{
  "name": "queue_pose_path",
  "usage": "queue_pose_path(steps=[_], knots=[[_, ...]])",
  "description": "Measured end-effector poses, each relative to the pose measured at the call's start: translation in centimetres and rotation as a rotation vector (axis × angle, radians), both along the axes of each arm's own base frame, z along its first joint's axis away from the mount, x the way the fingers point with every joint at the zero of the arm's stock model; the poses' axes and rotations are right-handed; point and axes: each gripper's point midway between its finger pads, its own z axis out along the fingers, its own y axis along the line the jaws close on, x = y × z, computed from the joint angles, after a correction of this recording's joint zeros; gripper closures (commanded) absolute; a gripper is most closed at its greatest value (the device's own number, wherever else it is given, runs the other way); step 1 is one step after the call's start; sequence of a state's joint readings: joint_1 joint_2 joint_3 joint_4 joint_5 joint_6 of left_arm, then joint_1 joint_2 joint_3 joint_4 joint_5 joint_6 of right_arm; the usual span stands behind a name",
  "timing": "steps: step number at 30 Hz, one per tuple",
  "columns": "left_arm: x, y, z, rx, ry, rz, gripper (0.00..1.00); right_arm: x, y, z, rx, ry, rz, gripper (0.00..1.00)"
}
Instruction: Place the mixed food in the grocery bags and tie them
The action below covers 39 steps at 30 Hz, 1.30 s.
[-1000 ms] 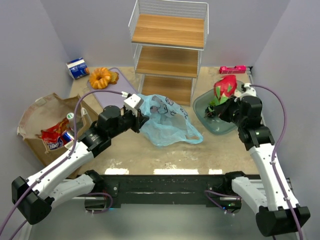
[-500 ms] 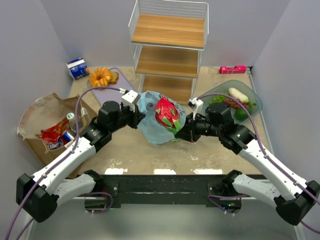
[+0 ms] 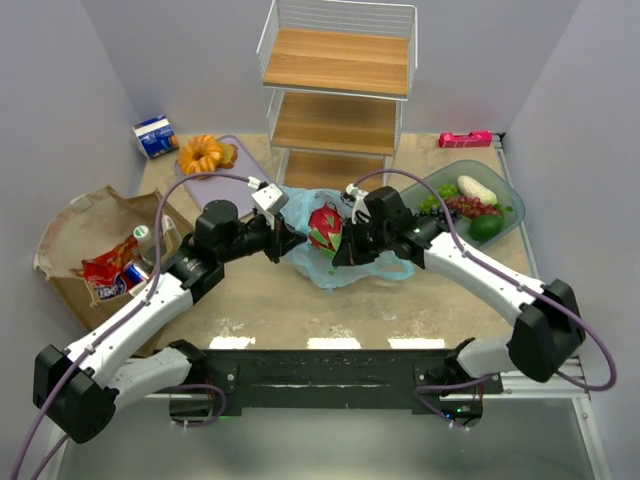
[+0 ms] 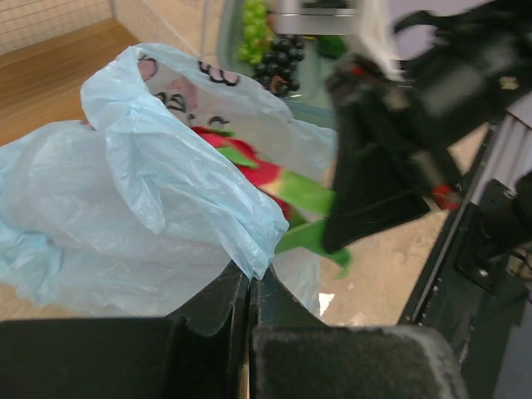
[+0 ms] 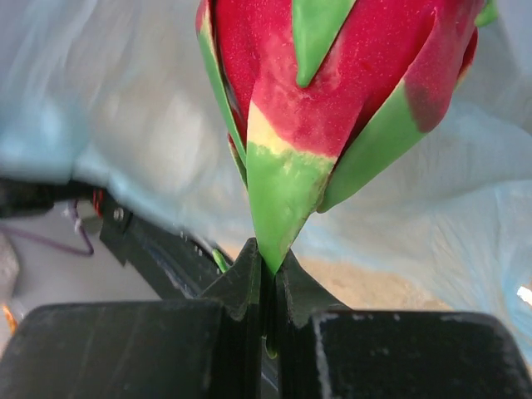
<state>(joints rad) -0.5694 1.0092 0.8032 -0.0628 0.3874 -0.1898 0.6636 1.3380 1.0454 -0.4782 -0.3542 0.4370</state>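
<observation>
Grey walls (image 3: 180, 60) enclose a sandy tabletop (image 3: 440, 300). Near its middle, the left gripper (image 3: 284, 240) pinches the rim of the light-blue plastic bag (image 3: 372, 266), while the right gripper (image 3: 338, 250) clamps a green leaf tip of the pink dragon fruit (image 3: 324, 228), seemingly partly inside the bag's mouth.

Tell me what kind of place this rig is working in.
Probably a staged lab cell, not a shop: plain walls box in the tabletop, with a wire shelf rack and a bowl of fruit as props.
</observation>
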Motion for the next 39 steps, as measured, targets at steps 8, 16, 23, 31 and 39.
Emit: queue_pose_path(steps=[8,16,23,31,39], knots=[[-3.3,-2.9,1.2,-0.13,0.052,-0.239,1.0,6.3,0.7,-3.3,-0.04,0.017,-0.292,1.0],[-7.1,-3.0,5.7,-0.341,0.084,-0.333,1.0,11.8,-2.6,-5.5,-0.087,-0.023,-0.559,1.0],[-7.1,-2.3,8.3,-0.389,0.049,-0.286,1.0,11.8,-4.9,-7.7,-0.155,-0.016,-0.591,1.0],[-2.9,-2.5,7.0,-0.269,0.072,-0.147,1.0,8.0,-3.6,-7.8,-0.153,0.0,-0.363,0.36],[2.4,-0.7,2.8,-0.073,0.076,0.095,1.0,3.5,-4.5,4.1,0.029,-0.231,-0.248,0.07]])
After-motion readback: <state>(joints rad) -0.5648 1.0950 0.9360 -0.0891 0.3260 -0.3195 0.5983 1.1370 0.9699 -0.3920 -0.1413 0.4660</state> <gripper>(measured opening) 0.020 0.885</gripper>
